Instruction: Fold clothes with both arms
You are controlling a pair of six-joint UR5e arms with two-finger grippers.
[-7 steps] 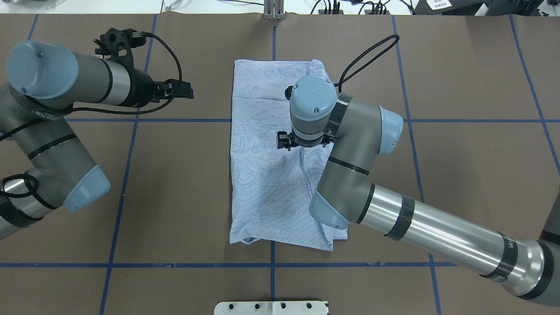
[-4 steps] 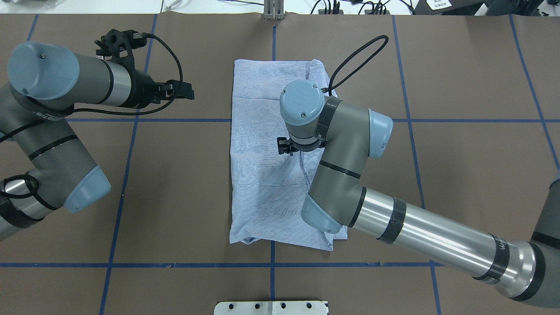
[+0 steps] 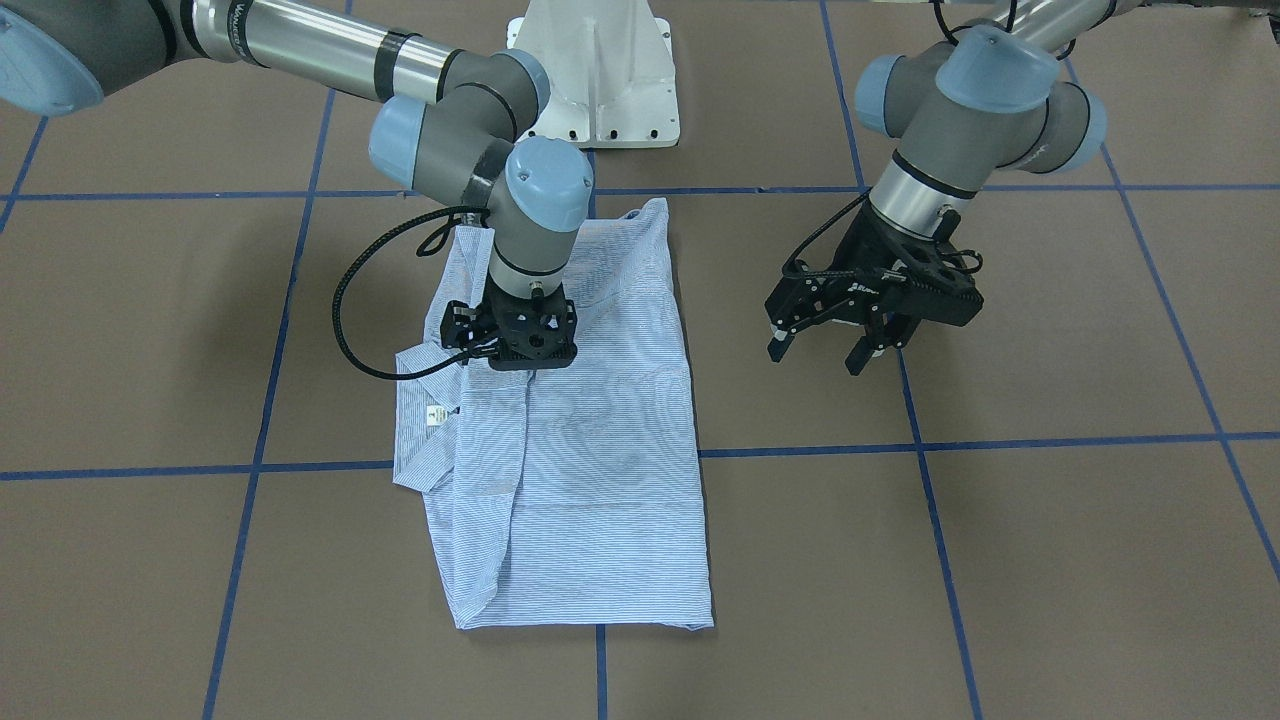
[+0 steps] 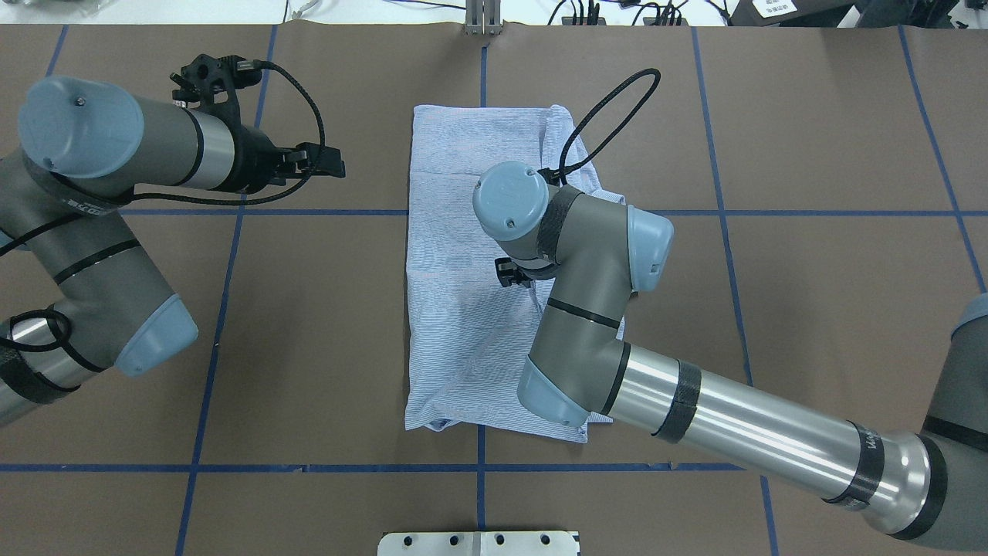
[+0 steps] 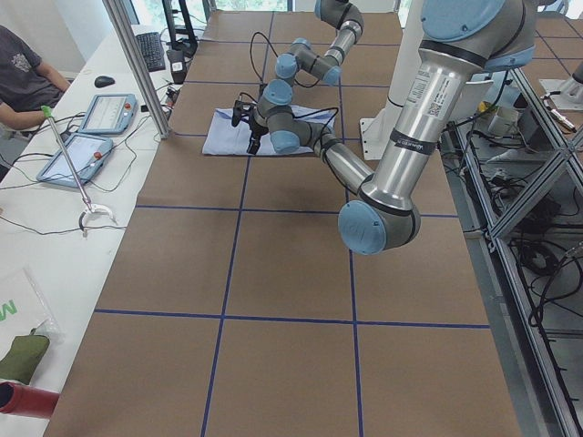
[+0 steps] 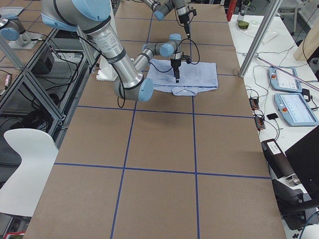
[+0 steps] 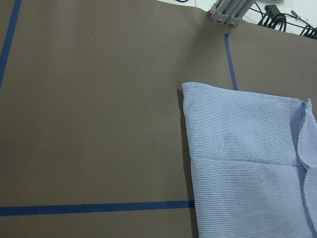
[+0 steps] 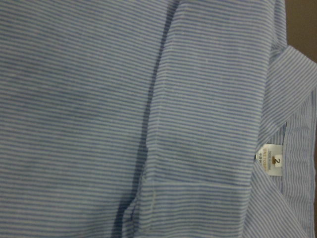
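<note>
The light blue striped shirt [image 3: 600,480] lies flat on the table, folded into a long rectangle with its collar and size label [image 3: 436,415] showing. It also shows in the overhead view [image 4: 455,309]. My right gripper [image 3: 530,362] points straight down at the shirt's middle, near the placket. Its fingers are hidden by the gripper body, and by the wrist in the overhead view, so I cannot tell whether it is open or shut. The right wrist view shows only cloth [image 8: 99,99] and the label [image 8: 271,161]. My left gripper [image 3: 817,358] is open and empty, above bare table beside the shirt [image 7: 242,148].
The brown table is marked with blue tape lines [image 4: 231,211]. The white pedestal base [image 3: 595,70] stands on the robot's side. A metal post [image 4: 482,19] stands at the far edge. A seated person and tablets [image 5: 91,114] are at the side bench.
My right wrist has moved left and toward the robot's side over the shirt. The shirt lies as before. The left arm has barely moved.
</note>
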